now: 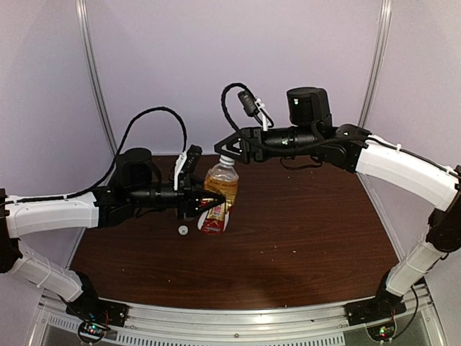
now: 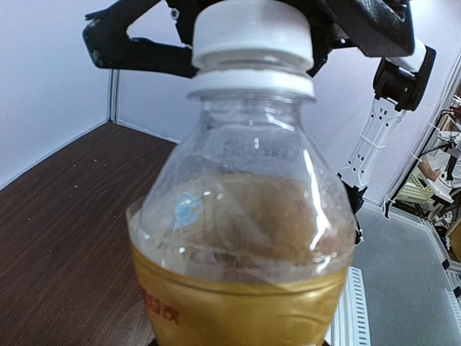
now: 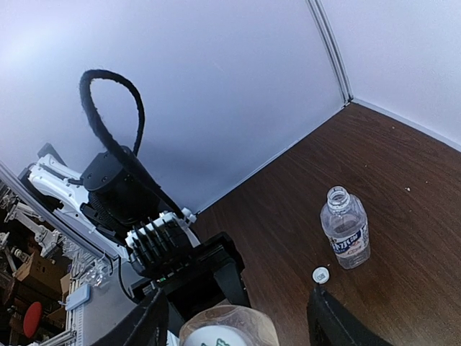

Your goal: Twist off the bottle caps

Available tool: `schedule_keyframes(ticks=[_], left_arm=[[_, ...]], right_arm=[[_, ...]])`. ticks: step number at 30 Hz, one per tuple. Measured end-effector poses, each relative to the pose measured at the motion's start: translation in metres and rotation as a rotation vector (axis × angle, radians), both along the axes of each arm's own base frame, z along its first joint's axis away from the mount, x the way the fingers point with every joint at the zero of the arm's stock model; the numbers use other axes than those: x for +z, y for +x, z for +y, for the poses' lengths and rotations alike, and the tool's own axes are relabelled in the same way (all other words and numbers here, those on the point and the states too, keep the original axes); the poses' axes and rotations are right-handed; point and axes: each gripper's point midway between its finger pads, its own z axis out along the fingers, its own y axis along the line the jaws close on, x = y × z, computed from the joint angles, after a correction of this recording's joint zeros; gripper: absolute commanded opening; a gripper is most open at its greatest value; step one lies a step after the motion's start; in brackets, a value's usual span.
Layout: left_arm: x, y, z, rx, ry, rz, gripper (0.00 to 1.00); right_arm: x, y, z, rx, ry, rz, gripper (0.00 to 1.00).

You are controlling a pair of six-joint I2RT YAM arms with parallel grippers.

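Observation:
The amber bottle (image 1: 222, 186), with its red-yellow label, is held slightly tilted above the table and fills the left wrist view (image 2: 241, 245). My left gripper (image 1: 209, 205) is shut on its lower body. Its white cap (image 2: 252, 32) is on the neck. My right gripper (image 1: 227, 153) is open, and its black fingers (image 3: 144, 324) stand either side of that cap (image 3: 223, 337) with a gap. The clear bottle (image 3: 346, 229) stands open on the table, its white cap (image 3: 320, 274) lying beside it. That loose cap also shows in the top view (image 1: 183, 231).
The dark wood table (image 1: 302, 223) is ringed by pale lilac walls with metal corner posts (image 1: 97, 79). The left arm's black cable loops above it (image 1: 155, 115). The clear bottle is mostly hidden behind the left arm in the top view.

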Motion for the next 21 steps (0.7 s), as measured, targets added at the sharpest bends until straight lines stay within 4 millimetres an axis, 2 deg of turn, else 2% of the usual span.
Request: schedule_keyframes(ticks=[5, 17, 21], left_arm=[[-0.0036, 0.0035, 0.0011, 0.022, 0.014, 0.002, 0.36], [-0.0075, 0.0086, 0.0029, 0.054, 0.032, 0.005, 0.36], [-0.0073, 0.0089, 0.0029, 0.056, 0.032, 0.004, 0.36]], right_arm=[[-0.0028, -0.0026, 0.0022, 0.004, -0.003, 0.018, 0.48], [-0.0054, -0.0048, 0.0034, 0.009, -0.008, 0.027, 0.44], [-0.0075, -0.0052, 0.003, 0.01, -0.017, 0.026, 0.39]])
